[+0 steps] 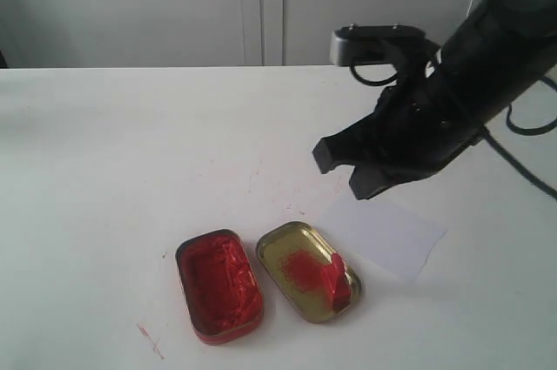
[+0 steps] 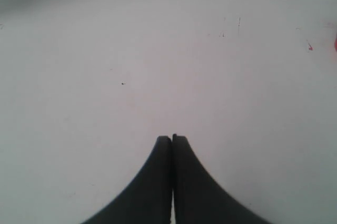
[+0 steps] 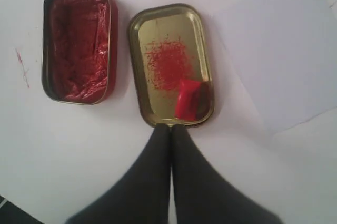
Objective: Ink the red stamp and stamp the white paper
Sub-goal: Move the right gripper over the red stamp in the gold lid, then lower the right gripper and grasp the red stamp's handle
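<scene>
1. White tabletop [image 1: 104, 170] runs back to grey cabinet doors, and on it we see an open ink tin [image 1: 219, 287] just beside a gold lid [image 1: 291, 252].
2. The red stamp [image 3: 188, 99] lies inside that lid, against the rim on the side toward the white paper [image 1: 383, 235], seemingly tipped over.
3. Our right gripper [image 3: 171, 128] hovers above the lid's end with its fingers pressed together and empty. The left gripper [image 2: 172, 137] is likewise pressed together over bare table.
4. We judge the stamp light, rigid and possibly ink-slick. Pinching its short knob looks best, as the loose lid may slide.
</scene>
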`<act>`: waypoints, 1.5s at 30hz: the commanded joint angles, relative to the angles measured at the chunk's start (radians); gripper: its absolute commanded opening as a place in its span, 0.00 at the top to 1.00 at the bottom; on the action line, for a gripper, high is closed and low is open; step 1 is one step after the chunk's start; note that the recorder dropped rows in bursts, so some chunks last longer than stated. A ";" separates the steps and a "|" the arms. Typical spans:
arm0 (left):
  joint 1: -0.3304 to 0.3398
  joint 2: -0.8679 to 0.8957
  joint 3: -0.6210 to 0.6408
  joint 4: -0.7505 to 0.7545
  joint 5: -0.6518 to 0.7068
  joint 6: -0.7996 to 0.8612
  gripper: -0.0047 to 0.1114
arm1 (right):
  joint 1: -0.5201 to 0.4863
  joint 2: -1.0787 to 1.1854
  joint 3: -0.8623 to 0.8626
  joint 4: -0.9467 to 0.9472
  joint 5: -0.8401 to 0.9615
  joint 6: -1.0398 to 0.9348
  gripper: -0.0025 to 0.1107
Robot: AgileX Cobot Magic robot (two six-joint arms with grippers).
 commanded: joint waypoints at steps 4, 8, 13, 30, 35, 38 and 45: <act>-0.005 -0.004 0.010 -0.002 0.001 -0.002 0.96 | 0.105 0.088 -0.013 -0.063 0.002 0.093 0.98; -0.005 -0.004 0.010 -0.002 0.001 -0.002 0.96 | 0.165 0.140 -0.013 -0.151 0.002 0.183 0.98; -0.005 -0.004 0.010 -0.002 0.001 -0.002 0.96 | 0.195 0.196 -0.013 -0.175 0.002 0.224 0.98; -0.005 -0.004 0.010 -0.002 0.001 -0.002 0.96 | 0.195 0.268 -0.013 -0.268 -0.038 0.379 0.73; -0.005 -0.004 0.010 -0.002 0.001 -0.002 0.96 | 0.195 0.268 -0.013 -0.290 -0.060 0.386 0.70; -0.005 -0.004 0.010 -0.002 0.001 -0.002 0.96 | 0.192 0.268 -0.013 -0.334 -0.060 0.431 0.70; -0.005 -0.004 0.010 -0.002 0.001 -0.002 0.96 | 0.192 0.268 -0.013 -0.349 -0.073 0.453 0.70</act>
